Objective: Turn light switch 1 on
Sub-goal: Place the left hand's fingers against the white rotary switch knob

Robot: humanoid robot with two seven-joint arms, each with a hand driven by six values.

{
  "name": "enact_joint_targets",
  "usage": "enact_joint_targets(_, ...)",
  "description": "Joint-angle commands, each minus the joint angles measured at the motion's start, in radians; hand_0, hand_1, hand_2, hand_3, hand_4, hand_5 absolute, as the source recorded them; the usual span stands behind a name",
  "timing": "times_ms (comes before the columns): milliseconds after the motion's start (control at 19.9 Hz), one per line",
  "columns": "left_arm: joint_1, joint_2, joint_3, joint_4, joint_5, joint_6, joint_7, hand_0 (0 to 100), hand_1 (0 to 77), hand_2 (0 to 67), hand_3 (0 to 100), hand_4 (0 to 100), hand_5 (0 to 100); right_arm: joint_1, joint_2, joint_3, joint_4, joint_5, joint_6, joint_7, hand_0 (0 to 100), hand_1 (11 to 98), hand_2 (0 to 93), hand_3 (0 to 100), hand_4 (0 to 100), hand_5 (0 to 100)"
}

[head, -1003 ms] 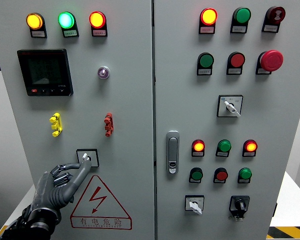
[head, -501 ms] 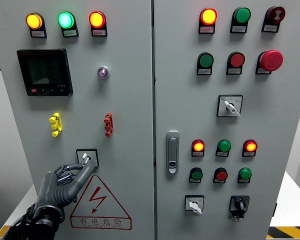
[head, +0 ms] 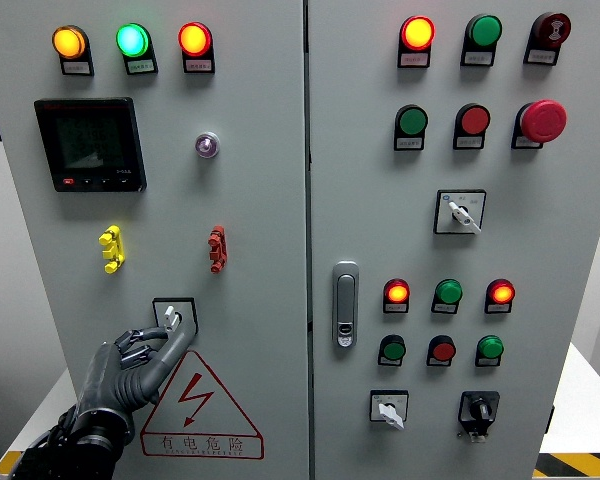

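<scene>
1. Left hand (head: 120, 375): enters at 7 o'clock; thumb extended, its tip touching the knob; other fingers curled, gripping nothing.
2. Light switch 1 (head: 173, 318): rotary selector on the left door, directly above the warning triangle (head: 200, 403).
3. Yellow clip (head: 111, 249) and red clip (head: 216, 249): at 10 to 11 o'clock and 1 o'clock from the switch.
4. Meter display (head: 90, 144): upper left, dark.

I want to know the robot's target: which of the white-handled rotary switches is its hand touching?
The rotary switch on the left door, just above the warning triangle. The left hand reaches it; the other two sit on the right door.
</scene>
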Motion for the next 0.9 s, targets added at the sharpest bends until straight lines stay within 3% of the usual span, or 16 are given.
enact_joint_targets(0, -0.004, 0.0, 0.0, 0.0, 0.0, 0.002, 0.008, 0, 59.6, 44.5, 90, 100, 100, 0.0, -0.0013, 0.0, 0.0, 0.0, 0.001, 0.0, 0, 19.6, 0.0, 20, 19, 11)
enact_joint_targets(852, -0.012, 0.012, 0.0, 0.0, 0.0, 0.019, 0.025, 0, 55.3, 45.6, 90, 100, 100, 0.0, 0.0003, -0.001, 0.0, 0.0, 0.001, 0.0, 0, 19.4, 0.0, 20, 19, 11)
